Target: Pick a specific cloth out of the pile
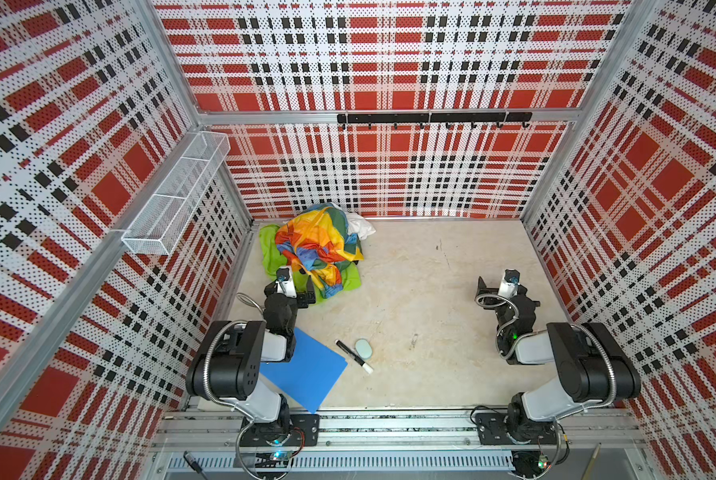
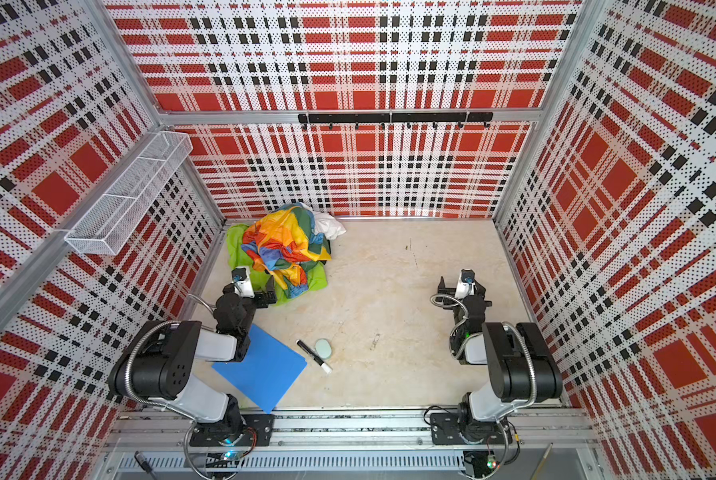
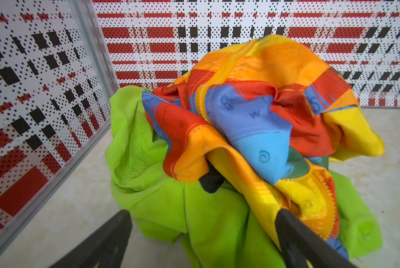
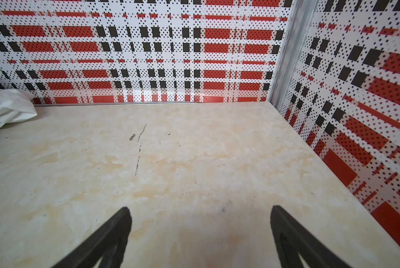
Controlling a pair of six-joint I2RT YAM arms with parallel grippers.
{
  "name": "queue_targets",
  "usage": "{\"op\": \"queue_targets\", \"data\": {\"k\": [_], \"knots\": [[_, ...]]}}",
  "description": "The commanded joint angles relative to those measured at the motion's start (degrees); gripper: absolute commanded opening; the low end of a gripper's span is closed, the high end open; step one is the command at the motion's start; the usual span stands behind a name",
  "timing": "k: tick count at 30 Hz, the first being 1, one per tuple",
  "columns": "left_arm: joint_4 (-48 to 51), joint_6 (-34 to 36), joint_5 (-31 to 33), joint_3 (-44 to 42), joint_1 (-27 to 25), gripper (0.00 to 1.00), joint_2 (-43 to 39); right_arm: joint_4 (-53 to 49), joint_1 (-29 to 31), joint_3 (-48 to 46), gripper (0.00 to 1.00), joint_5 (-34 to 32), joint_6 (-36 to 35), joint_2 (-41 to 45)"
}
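Note:
The pile (image 1: 321, 245) lies in the far left corner of the table, with rainbow-coloured fabric (image 3: 259, 111) heaped on top. The cloth (image 3: 194, 215) is lime-green and spreads out from under that fabric toward the left wall and the front; it shows in both top views (image 2: 235, 245). A bit of black fabric (image 3: 211, 183) peeks out between them. My left gripper (image 3: 202, 212) is open at the pile's near edge, with a fold of the cloth between its spread fingers. My right gripper (image 4: 200, 208) is open over bare table, far from the pile.
A white fabric piece (image 4: 6, 109) sits at the pile's back right. A blue folder (image 1: 306, 370), a black marker (image 1: 354, 356) and a pale oval eraser (image 1: 363, 348) lie near the front. A wire basket (image 1: 177, 195) hangs on the left wall, a hook rail (image 1: 431, 118) on the back wall.

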State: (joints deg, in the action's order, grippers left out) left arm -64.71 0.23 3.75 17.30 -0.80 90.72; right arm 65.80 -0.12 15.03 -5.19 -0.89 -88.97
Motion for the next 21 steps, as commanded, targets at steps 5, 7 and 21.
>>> {"op": "queue_targets", "data": {"k": [5, 7, 21], "knots": [[-2.0, 0.2, 0.6, -0.2, -0.3, 0.99, -0.5, 2.3, -0.1, 0.7, 1.00, -0.3, -0.4, -0.1], [-2.0, 0.2, 0.6, -0.2, -0.3, 0.99, -0.5, 2.4, -0.1, 0.8, 1.00, -0.3, -0.4, -0.2], [-1.1, -0.6, -1.2, 0.3, 0.9, 0.99, -0.5, 2.4, -0.1, 0.7, 1.00, -0.3, -0.4, -0.1]]}}
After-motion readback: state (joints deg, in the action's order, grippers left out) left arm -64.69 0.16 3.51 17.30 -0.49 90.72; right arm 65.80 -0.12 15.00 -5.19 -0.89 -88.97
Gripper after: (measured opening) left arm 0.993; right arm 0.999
